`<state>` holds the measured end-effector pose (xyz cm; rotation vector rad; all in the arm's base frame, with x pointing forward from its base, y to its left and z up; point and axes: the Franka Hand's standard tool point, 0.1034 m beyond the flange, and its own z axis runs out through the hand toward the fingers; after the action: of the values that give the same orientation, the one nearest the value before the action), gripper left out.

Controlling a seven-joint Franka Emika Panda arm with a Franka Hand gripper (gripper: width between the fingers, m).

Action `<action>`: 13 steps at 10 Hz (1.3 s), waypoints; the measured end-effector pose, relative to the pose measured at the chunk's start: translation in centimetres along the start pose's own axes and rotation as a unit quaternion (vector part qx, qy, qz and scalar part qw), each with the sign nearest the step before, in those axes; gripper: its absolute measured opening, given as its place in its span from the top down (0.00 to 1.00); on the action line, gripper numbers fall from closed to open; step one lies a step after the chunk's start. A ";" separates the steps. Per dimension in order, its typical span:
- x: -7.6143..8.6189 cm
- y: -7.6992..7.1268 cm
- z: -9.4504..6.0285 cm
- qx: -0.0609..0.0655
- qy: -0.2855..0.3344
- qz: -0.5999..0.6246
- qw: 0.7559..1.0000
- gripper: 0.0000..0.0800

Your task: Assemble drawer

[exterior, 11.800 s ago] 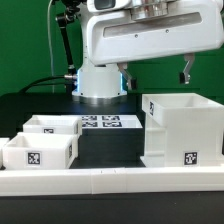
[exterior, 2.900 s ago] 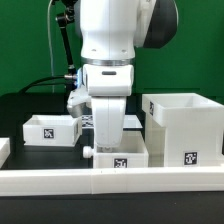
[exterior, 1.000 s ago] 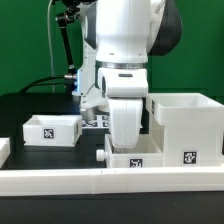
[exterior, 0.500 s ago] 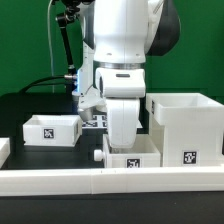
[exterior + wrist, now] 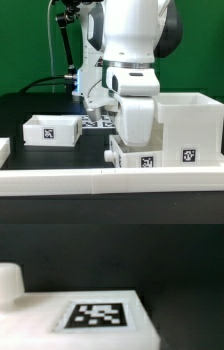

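The white cube-like housing [image 5: 188, 125] stands at the exterior view's right, with a tag low on its front. A small white tray [image 5: 132, 161] with a front tag and a white knob on its left end sits low against the housing's left side. My gripper [image 5: 137, 143] is down over this tray, its fingers hidden by the hand; the tray travels with it. The wrist view shows this tray's white surface [image 5: 40, 314] and a tag, blurred. A second small tray [image 5: 50, 130] rests at the left.
A long low white rail [image 5: 80, 181] runs along the front edge. The marker board [image 5: 100, 120] lies behind the arm, mostly hidden. Black cables hang at the back left. The table top is black.
The arm and the tray under it have shifted right along the rail, bringing the tray up to the housing's left side. The left tray has not moved, but the housing has been nudged and turned slightly.
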<state>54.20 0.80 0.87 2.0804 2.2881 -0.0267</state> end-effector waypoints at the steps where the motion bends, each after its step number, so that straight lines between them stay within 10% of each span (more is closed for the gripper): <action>1: 0.1 0.0 0.0 0.000 0.000 0.004 1.000 0.95; 9: 0.5 0.5 -0.3 0.011 -0.001 0.053 0.999 0.94; 10: 0.5 0.7 -0.8 0.010 -0.002 0.070 0.997 0.71; 11: 0.6 1.0 -1.4 0.007 -0.002 0.074 0.997 0.71; 13: 0.5 1.4 -2.2 0.008 -0.004 0.078 0.997 0.26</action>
<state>55.48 1.57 3.08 2.2552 2.1212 -0.0467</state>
